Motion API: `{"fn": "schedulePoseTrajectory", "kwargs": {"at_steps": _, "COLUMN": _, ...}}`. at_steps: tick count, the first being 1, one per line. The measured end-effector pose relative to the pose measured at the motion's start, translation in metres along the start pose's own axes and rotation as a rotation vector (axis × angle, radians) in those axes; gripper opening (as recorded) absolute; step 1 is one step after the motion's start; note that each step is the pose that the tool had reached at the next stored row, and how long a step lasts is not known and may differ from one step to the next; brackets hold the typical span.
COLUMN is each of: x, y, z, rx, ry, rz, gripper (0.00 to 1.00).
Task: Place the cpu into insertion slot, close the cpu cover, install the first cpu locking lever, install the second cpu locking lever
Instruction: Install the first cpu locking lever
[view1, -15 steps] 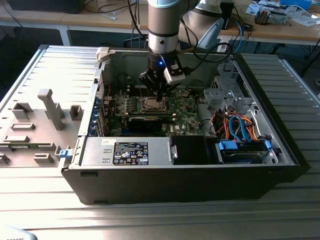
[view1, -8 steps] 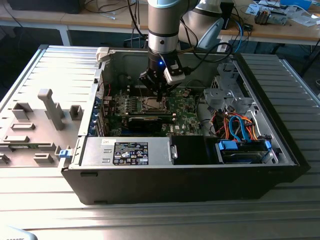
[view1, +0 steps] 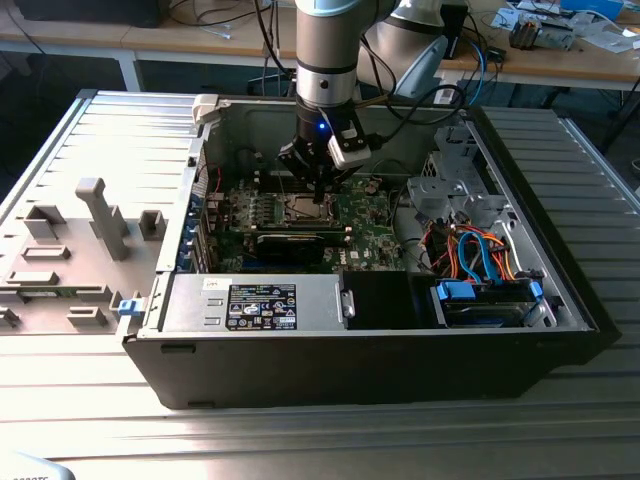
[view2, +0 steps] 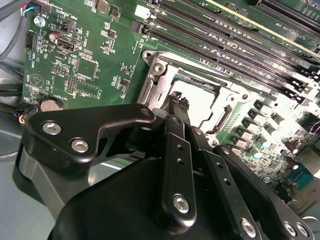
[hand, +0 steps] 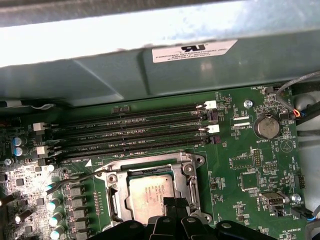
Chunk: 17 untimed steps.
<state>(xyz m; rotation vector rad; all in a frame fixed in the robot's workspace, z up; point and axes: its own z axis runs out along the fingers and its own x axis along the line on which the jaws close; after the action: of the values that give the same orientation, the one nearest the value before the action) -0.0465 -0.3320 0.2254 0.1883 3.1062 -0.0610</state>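
While the narrow hand (view2: 176, 100) hangs just above it, the cpu (hand: 150, 194) lies in the insertion slot (hand: 116, 200).

We see the arm (view1: 326, 50) hanging vertical, wrist straight down. Gripper (view2: 178, 100) pointing downward; black fingers (view2: 176, 137) drawn together to a narrow tip, tips also visible in first wrist view.

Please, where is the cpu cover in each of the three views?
Exterior view: cpu cover lies mid-motherboard, under the end effector.
Second wrist view: cpu cover lies just beyond the end effector.
First wrist view: cpu cover borders the chip.
Shared landmark: long memory slots alongside.
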Motion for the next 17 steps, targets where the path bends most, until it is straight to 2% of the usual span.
{"fn": "schedulePoseTrajectory", "kwargs": {"at_steps": 17, "x": 0.0000, "y": 0.0000, "z": 0.0000, "rx": -0.0003, "ry": -0.0004, "rz": -0.009, "gripper": 0.11}}
